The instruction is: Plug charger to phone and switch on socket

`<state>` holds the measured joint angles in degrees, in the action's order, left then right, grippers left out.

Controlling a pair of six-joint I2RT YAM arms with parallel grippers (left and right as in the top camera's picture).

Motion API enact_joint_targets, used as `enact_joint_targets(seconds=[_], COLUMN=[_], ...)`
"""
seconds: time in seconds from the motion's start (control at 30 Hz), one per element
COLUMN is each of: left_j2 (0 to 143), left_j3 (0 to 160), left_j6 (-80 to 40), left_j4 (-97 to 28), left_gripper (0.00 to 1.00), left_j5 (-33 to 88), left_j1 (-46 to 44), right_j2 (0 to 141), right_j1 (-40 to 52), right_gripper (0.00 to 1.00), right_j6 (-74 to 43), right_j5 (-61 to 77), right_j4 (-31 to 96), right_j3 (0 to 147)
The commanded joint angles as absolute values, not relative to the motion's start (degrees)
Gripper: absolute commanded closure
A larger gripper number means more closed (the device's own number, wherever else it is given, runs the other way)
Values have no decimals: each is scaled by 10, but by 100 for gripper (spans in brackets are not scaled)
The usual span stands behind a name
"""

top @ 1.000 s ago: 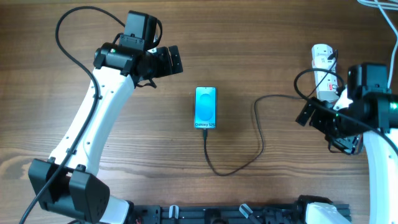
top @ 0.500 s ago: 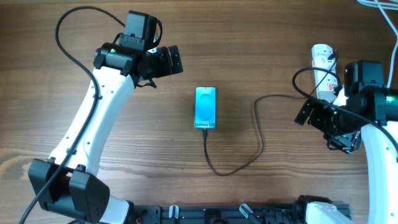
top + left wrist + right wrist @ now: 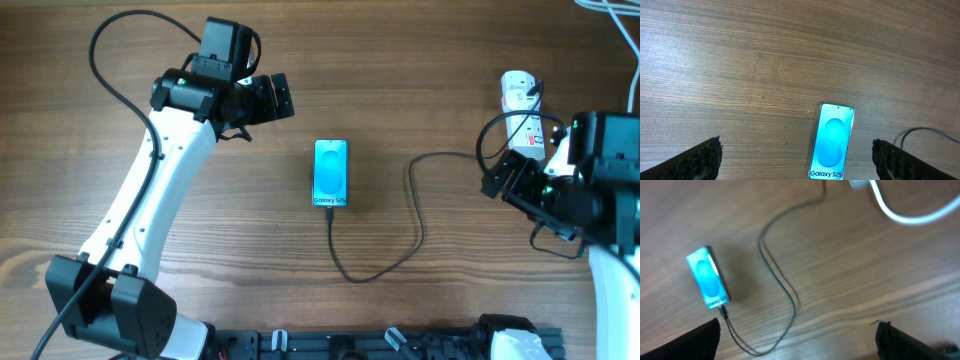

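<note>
Brown wood-grain worktop (image 3: pixel 420 60) fills every view, with 2 white robot arms with black joints over it.

Left arm (image 3: pixel 150 190) rises from the near-left corner and reaches toward the far middle. Its black end effector (image 3: pixel 277 98) hangs above bare wood, to the left of and beyond the phone. In the left wrist view its 2 ridged black fingers (image 3: pixel 702 157) sit at opposite lower corners, spread wide, gripping nothing.

Right arm (image 3: pixel 612 280) stands along the right edge. Its black end effector (image 3: pixel 505 182) hangs well above the socket's near end, not touching it. In the right wrist view its fingers (image 3: pixel 695 340) are likewise at opposite lower corners, spread wide, holding nothing.

White elongated power-strip socket (image 3: pixel 518 100) lies at far right, long axis running away from the robot, near end partly hidden by the right arm. Switch position is too small to tell. Thick white cord (image 3: pixel 907 220) curves across the upper right of the right wrist view.

Small rectangular phone with bright cyan screen (image 3: pixel 331 172) lies flat at worktop centre, screen up, well apart from the socket. Black "Galaxy S25" text sits at the short edge nearest the robot.

Thin black charger cable (image 3: pixel 418 215) leaves that short edge, dips toward the robot, loops up on the right and runs toward the socket. Its small dark plug tip (image 3: pixel 723 312) touches the phone's edge; whether it is fully seated cannot be told.
</note>
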<state>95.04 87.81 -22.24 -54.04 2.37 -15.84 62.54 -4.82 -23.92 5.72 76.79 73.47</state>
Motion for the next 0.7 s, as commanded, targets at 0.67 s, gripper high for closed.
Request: enact_joint_targets(seconds=[0.67], left_j2=[954], left_j3=[877], left_j6=[-230], left_j4=[-541], left_gripper=[0], left_j5=[14], left_j1=[-156], right_j2=[153], right_j1=[49], right_gripper=[0], right_j6=[-107], right_j5=[58], right_j4=[382], right_j3=[343])
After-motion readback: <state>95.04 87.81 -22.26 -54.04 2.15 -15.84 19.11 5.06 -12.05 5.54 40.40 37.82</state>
